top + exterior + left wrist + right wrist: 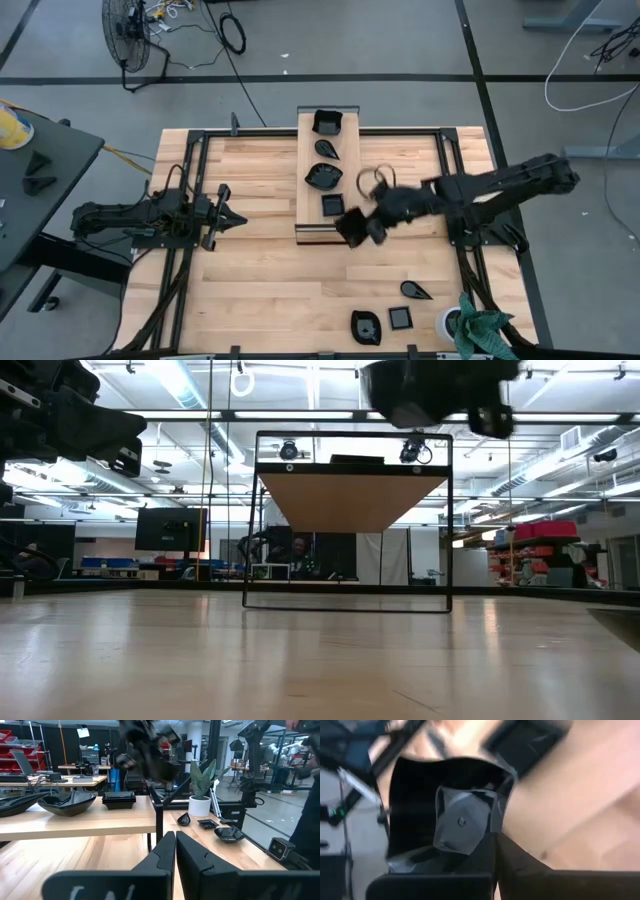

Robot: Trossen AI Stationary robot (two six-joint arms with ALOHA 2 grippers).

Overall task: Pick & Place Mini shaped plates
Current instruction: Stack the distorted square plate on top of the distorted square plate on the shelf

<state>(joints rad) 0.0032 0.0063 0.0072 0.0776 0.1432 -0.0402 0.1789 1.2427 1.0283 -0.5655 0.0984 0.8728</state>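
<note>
High view: the right gripper (358, 228) hung just off the near end of the wooden board (304, 170), its fingers closed on the rim of a black dish (352, 225), apparently squarish, though blurred. Four more dishes (323, 176) lay on the board beyond it, three (400, 318) near the table's front edge. Well apart, the left gripper (238, 219) rested closed and empty.

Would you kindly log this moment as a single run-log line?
right end effector: shut on square plate, near board | left end effector: shut, waiting at left | board: four plates | table front: three plates
</note>
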